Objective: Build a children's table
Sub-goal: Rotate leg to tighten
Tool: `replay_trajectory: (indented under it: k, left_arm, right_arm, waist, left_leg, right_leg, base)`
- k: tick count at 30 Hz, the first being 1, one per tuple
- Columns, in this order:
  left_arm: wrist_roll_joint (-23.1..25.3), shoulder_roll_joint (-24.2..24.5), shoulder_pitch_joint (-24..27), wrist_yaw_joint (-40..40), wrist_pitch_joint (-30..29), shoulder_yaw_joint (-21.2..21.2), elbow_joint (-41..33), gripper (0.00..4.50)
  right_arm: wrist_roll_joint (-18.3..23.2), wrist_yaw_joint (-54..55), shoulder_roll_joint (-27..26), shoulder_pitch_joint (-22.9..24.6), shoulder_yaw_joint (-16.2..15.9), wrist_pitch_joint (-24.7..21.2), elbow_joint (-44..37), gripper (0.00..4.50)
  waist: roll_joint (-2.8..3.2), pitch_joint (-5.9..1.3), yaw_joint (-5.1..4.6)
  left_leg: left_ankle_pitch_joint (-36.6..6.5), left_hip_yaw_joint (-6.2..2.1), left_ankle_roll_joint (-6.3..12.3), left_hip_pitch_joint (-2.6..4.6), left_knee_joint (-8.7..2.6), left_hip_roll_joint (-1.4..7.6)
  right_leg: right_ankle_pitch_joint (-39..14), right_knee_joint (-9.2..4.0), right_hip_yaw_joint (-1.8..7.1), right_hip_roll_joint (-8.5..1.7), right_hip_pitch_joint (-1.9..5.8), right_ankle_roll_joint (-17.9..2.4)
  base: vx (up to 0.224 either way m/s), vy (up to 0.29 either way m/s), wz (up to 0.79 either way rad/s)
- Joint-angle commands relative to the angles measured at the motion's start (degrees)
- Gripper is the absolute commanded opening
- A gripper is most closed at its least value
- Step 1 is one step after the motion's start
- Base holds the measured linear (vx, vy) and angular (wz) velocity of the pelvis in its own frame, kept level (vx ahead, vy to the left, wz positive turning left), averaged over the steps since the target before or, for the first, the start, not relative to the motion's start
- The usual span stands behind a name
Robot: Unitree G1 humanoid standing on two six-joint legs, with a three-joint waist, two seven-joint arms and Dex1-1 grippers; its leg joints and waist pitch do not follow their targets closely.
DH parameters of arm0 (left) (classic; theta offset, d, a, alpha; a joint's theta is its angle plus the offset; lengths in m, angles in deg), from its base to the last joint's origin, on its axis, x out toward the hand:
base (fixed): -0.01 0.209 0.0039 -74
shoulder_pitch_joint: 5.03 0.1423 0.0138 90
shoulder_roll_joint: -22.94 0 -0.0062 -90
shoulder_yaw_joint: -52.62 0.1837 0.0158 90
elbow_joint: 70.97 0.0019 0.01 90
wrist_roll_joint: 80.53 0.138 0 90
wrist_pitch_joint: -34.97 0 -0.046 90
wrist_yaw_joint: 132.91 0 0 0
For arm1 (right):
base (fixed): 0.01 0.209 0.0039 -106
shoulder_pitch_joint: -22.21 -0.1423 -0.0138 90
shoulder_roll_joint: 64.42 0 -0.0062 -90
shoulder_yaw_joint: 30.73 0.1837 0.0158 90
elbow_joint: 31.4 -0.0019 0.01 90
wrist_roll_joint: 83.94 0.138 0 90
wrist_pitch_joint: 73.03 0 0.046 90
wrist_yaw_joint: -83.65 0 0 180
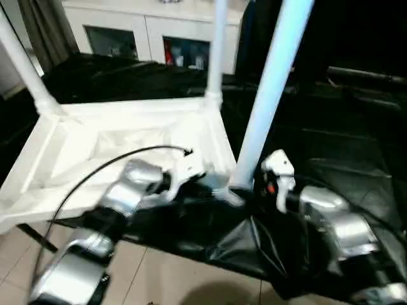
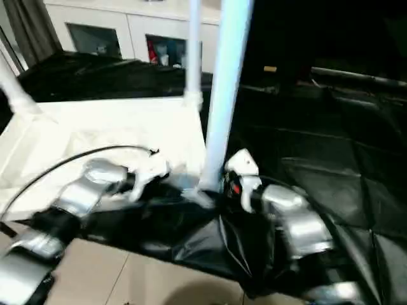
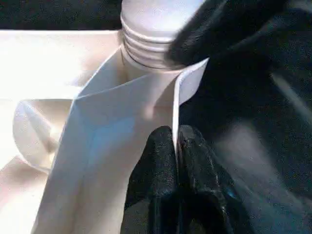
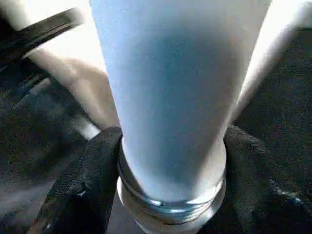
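The white children's table top (image 1: 95,146) lies upside down on the black-draped table, ribbed underside up. Two white legs (image 1: 217,44) stand in its far corner sockets. A third leg (image 1: 273,82) stands tilted at the near right corner, with my right gripper (image 4: 170,170) shut on it just above the threaded end (image 4: 170,212). In the left wrist view that threaded end (image 3: 151,39) sits at the corner socket. My left gripper (image 3: 176,146) is shut on the thin rim wall (image 3: 183,87) beside that socket. Both grippers meet at the leg's base (image 1: 236,184).
The black-draped table (image 1: 343,146) extends to the right and behind. A white cabinet with glass doors (image 1: 152,32) stands at the back. Tiled floor (image 1: 159,279) lies below the near edge. A black cable (image 1: 95,171) arcs over my left forearm.
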Motion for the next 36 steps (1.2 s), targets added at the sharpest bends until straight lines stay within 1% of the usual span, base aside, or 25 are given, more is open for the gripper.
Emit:
replay_trajectory:
  k: [1,2,4,5,7,8,11,13,15,17,20,21,22,23,24,25,26,28,29,30,31,32,33,34,36]
  left_arm:
    - [0.7,-3.3,-1.4,7.3,-1.8,-0.7,3.3,0.00]
    - [0.8,-3.9,-1.8,8.3,-2.0,-0.8,3.8,0.00]
    - [1.2,-5.9,-3.1,12.5,-2.8,-1.1,5.9,0.00]
    - [1.4,-7.0,-3.9,14.3,-3.0,-1.1,7.0,0.00]
    - [1.9,-9.6,-5.6,17.9,-2.8,-1.2,9.7,0.00]
    - [2.2,-10.5,-6.2,18.7,-2.5,-1.1,10.7,0.00]
    - [2.4,-12.2,-7.4,19.6,-1.3,-1.4,12.9,0.00]
    - [2.7,-11.8,-7.5,18.9,-0.2,-1.0,12.9,0.00]
    - [2.5,-10.7,-7.0,16.6,0.5,-0.8,12.4,0.00]
    - [2.2,-9.1,-6.4,13.6,0.7,-0.6,11.7,0.00]
    - [2.0,-8.0,-6.1,11.1,2.4,-0.5,11.8,0.00]
    - [2.0,-7.6,-6.0,10.2,2.8,-0.5,11.8,0.00]
    - [1.7,-6.2,-5.4,7.3,4.3,-0.3,11.1,0.00]
    - [1.4,-4.1,-4.4,3.4,4.4,0.0,9.7,0.00]
    - [1.4,-3.7,-4.3,2.8,4.2,0.1,9.4,0.00]
    - [1.7,-2.7,-3.7,1.3,4.8,0.6,8.5,0.00]
    - [1.8,-2.0,-3.4,0.2,5.3,0.9,7.8,0.00]
    - [0.7,-0.4,-1.9,-4.6,5.0,1.7,4.5,0.00]
    - [-1.0,0.8,-0.5,-9.4,4.9,2.4,1.2,0.00]
    - [-1.7,1.4,0.1,-11.3,4.3,2.5,-0.3,0.00]
    - [-2.0,1.6,0.3,-11.9,4.1,2.6,-0.8,0.00]
    - [-2.8,2.6,1.1,-14.3,3.1,2.9,-3.0,0.00]
    - [-3.0,3.0,1.4,-15.0,2.8,3.0,-3.7,0.00]
    - [-3.0,3.0,1.4,-15.0,2.8,3.0,-3.7,0.00]
    - [-3.0,4.0,2.0,-16.0,3.0,3.2,-5.0,0.00]
  right_arm:
    - [-0.9,10.0,-3.6,-1.5,1.5,-0.7,3.8,2.75]
    - [-1.2,11.9,-4.4,-1.8,1.9,-0.6,4.5,2.75]
    - [-2.2,17.6,-6.7,-3.0,2.8,-0.2,7.4,2.75]
    - [-2.9,20.9,-7.8,-3.8,3.3,0.0,8.9,2.75]
    - [-4.1,26.2,-10.4,-5.4,3.8,1.1,11.9,2.75]
    - [-4.6,27.3,-11.3,-5.9,3.7,1.6,12.6,2.75]
    - [-5.6,28.1,-13.1,-6.8,3.4,3.4,13.9,2.75]
    - [-4.5,26.1,-13.2,-6.7,3.5,4.4,13.3,2.75]
    - [-3.8,22.5,-12.0,-6.1,2.9,6.6,11.8,2.75]
    - [-2.9,18.3,-10.0,-5.5,2.9,8.0,10.0,3.44]
    - [-2.5,15.6,-8.2,-5.3,3.1,8.6,9.1,3.64]
    - [-2.3,14.6,-7.6,-5.1,3.1,8.4,8.6,3.64]
    - [-2.0,10.4,-5.1,-4.4,2.1,7.3,6.9,3.79]
    - [-1.1,2.6,-1.0,-3.1,0.1,5.0,3.6,3.79]
    - [-0.9,0.8,-0.2,-2.7,-0.3,4.6,2.9,3.79]
    - [-0.4,-3.1,1.8,-1.9,-1.2,4.4,1.3,3.79]
    - [-0.2,-5.0,2.9,-1.5,-1.6,4.3,0.4,3.79]
    - [1.3,-10.9,6.0,-0.3,-2.7,3.1,-2.4,3.79]
    - [1.4,-12.8,7.5,-0.1,-2.9,3.0,-3.0,3.79]
    - [1.6,-13.6,7.9,-0.1,-3.0,3.2,-3.1,3.79]
    - [1.6,-14.0,8.1,-0.1,-3.1,3.2,-3.2,3.79]
    - [1.9,-15.5,8.8,-0.2,-3.3,3.4,-3.4,3.79]
    - [1.9,-16.0,9.0,-0.2,-3.4,3.4,-3.4,3.79]
    - [1.9,-16.0,9.0,-0.2,-3.4,3.4,-3.4,3.79]
    - [2.4,-18.2,10.3,0.0,-4.2,2.8,-4.2,3.79]
  waist:
    - [-0.47,-3.83,-0.18]
    - [-0.32,-3.69,-0.44]
    - [-0.33,-3.77,-0.61]
    - [-0.26,-3.82,-0.78]
    - [-0.38,-3.89,-0.86]
    - [-0.21,-3.83,-0.84]
    - [-0.25,-3.83,-0.81]
    - [-0.22,-3.87,-0.81]
    - [-0.35,-3.87,-0.69]
    - [-0.39,-3.96,-0.66]
    - [-0.40,-4.02,-0.64]
    - [-0.33,-4.05,-0.69]
    - [-0.35,-4.01,-0.76]
    - [-0.50,-3.98,-0.62]
    - [-0.42,-3.90,-0.44]
    - [-0.34,-3.88,-0.47]
    - [-0.44,-3.85,-0.54]
    - [-0.54,-3.74,-0.52]
    - [-0.39,-3.69,-0.57]
    - [-0.34,-3.77,-0.47]
    - [-0.25,-3.72,-0.47]
    - [-0.28,-3.73,-0.57]
    - [-0.10,-3.79,-0.36]
    - [-0.13,-3.72,-0.36]
    - [-0.20,-3.82,0.13]
  left_leg:
    - [-6.2,-0.07,2.06,-0.51,-3.80,0.75]
    - [-6.7,-0.01,1.86,-0.35,-3.82,0.72]
    - [-6.7,-0.02,2.16,-0.49,-3.77,0.59]
    - [-6.5,0.02,2.27,-0.40,-3.72,0.61]
    - [-6.1,0.11,2.73,-0.49,-3.64,0.45]
    - [-6.1,0.02,2.62,-0.37,-3.71,0.53]
    - [-6.0,0.04,3.26,-0.48,-3.71,0.54]
    - [-6.1,-0.01,3.82,-0.50,-3.75,0.64]
    - [-6.4,0.05,4.53,-0.62,-3.70,0.58]
    - [-5.9,0.03,5.09,-0.66,-3.67,0.60]
    - [-4.7,-0.03,5.85,-0.83,-3.62,0.70]
    - [-4.6,0.00,5.93,-0.85,-3.57,0.67]
    - [-4.7,0.06,6.03,-0.84,-3.54,0.65]
    - [-5.2,0.08,6.35,-0.83,-3.55,0.67]
    - [-5.2,-0.05,6.65,-0.81,-3.58,0.67]
    - [-5.5,0.00,7.22,-0.87,-3.54,0.93]
    - [-6.0,0.03,7.45,-0.92,-3.52,0.87]
    - [-6.8,0.01,7.35,-0.92,-3.59,0.92]
    - [-7.0,0.04,6.99,-0.69,-3.66,1.12]
    - [-7.1,-0.08,6.57,-0.69,-3.70,1.22]
    - [-7.5,0.00,6.15,-0.54,-3.74,1.35]
    - [-7.8,0.04,5.69,-0.52,-3.78,1.36]
    - [-7.7,0.09,5.52,-0.26,-3.76,1.52]
    - [-7.6,0.10,5.50,-0.35,-3.77,1.48]
    - [-6.9,0.07,5.22,-0.31,-3.79,1.53]
  right_leg:
    - [-18.8,-4.26,2.77,-4.37,3.59,-7.7]
    - [-19.3,-4.42,2.87,-4.34,3.30,-7.7]
    - [-18.8,-4.43,2.91,-4.37,3.56,-7.7]
    - [-18.1,-4.38,2.98,-4.38,3.36,-8.0]
    - [-17.5,-4.43,3.04,-4.38,3.49,-8.1]
    - [-17.5,-4.39,2.98,-4.37,3.46,-8.3]
    - [-15.9,-4.31,3.03,-4.36,3.53,-8.6]
    - [-14.5,-4.14,3.04,-4.44,3.67,-9.1]
    - [-14.2,-4.09,3.05,-4.53,3.87,-9.5]
    - [-13.5,-3.99,3.03,-4.56,3.98,-9.7]
    - [-11.9,-3.68,3.05,-4.57,4.06,-10.3]
    - [-11.3,-3.68,3.04,-4.53,4.07,-10.5]
    - [-11.2,-3.74,3.07,-4.48,4.01,-10.7]
    - [-11.4,-3.79,3.07,-4.48,4.18,-10.6]
    - [-11.2,-3.71,2.98,-4.39,4.34,-10.7]
    - [-10.5,-3.63,3.11,-4.50,4.25,-10.8]
    - [-11.1,-3.73,3.05,-4.45,4.22,-10.6]
    - [-13.4,-3.94,2.99,-4.55,4.26,-10.3]
    - [-14.6,-4.05,3.07,-4.62,3.90,-10.4]
    - [-15.1,-3.94,3.03,-4.81,3.99,-10.5]
    - [-15.7,-4.05,3.10,-4.78,3.69,-10.7]
    - [-15.8,-3.99,3.09,-4.59,3.65,-10.9]
    - [-14.8,-3.90,3.17,-4.63,3.40,-11.2]
    - [-14.3,-3.83,3.18,-4.53,3.41,-11.4]
    - [-13.1,-3.55,3.20,-4.61,3.60,-11.5]
  base:
    - [0.000,0.000,0.00]
    - [0.000,0.000,0.00]
    - [0.000,0.000,0.00]
    - [0.000,0.000,0.00]
    - [0.000,0.000,0.00]
    - [0.000,0.000,0.00]
    - [0.000,0.000,0.00]
    - [0.000,0.000,0.00]
    - [0.000,0.000,0.00]
    - [0.000,0.000,0.00]
    - [0.000,0.000,0.00]
    - [0.000,0.000,0.00]
    - [0.000,0.000,0.00]
    - [0.000,0.000,0.00]
    - [0.000,0.000,0.00]
    - [0.000,0.000,0.00]
    - [0.000,0.000,0.00]
    - [0.000,0.000,0.00]
    - [0.000,0.000,0.00]
    - [0.000,0.000,0.00]
    - [0.000,0.000,0.00]
    - [0.000,0.000,0.00]
    - [0.000,0.000,0.00]
    - [0.000,0.000,0.00]
    - [0.000,0.000,0.00]
